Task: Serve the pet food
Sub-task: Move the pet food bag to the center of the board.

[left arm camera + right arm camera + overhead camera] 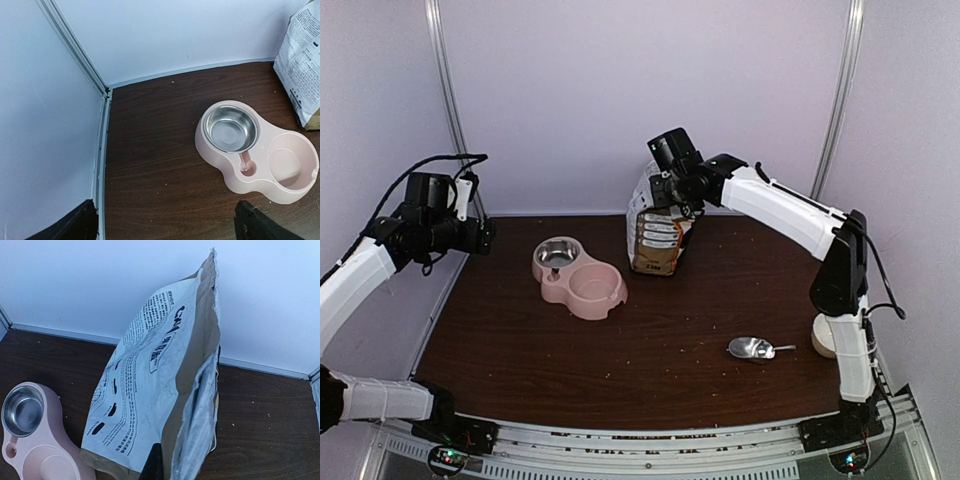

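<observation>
The pet food bag [658, 235] stands upright at the back middle of the table, its top torn open. My right gripper [672, 195] is shut on the bag's top edge. In the right wrist view the bag [145, 390] fills the middle, its foil lining showing, with one dark finger [152, 465] pressed against its side. The pet food itself is hidden inside the bag. My left gripper [485, 235] hangs open over the table's back left, empty, with the pink feeder [257, 150] ahead of it and to its right.
The pink feeder [580, 278], with a steel bowl in its far basin, sits left of the bag. A metal scoop [752, 348] lies near the front right. A pale round object [823, 335] sits by the right arm. Small crumbs dot the table.
</observation>
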Robot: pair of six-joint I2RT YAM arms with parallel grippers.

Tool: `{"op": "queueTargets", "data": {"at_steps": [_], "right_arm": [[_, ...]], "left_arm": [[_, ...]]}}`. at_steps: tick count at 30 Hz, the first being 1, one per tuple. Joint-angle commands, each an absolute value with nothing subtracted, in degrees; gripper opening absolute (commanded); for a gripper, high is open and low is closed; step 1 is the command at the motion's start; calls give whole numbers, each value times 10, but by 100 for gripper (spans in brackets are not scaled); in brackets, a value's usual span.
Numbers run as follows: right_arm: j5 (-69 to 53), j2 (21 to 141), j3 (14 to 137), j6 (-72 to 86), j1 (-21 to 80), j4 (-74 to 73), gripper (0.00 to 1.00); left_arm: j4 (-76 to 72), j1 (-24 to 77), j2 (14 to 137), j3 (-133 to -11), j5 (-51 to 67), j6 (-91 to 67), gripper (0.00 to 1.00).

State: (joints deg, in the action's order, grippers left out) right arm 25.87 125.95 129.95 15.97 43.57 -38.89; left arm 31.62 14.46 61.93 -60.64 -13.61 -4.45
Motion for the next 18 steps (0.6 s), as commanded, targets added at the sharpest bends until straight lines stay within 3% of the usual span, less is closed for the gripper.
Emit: {"op": "queueTargets", "data": {"at_steps": [1, 10, 18], "right_arm": [[323, 1144, 1245, 172, 432, -413, 0], [274, 961, 1039, 195, 441, -380, 0], [222, 868, 915, 239, 479, -368, 0]], "left_arm": [[308, 143, 608, -622, -129, -53, 98], [304, 143, 605, -618, -122, -57, 98], [298, 143, 605, -612, -132, -56, 98]]}}
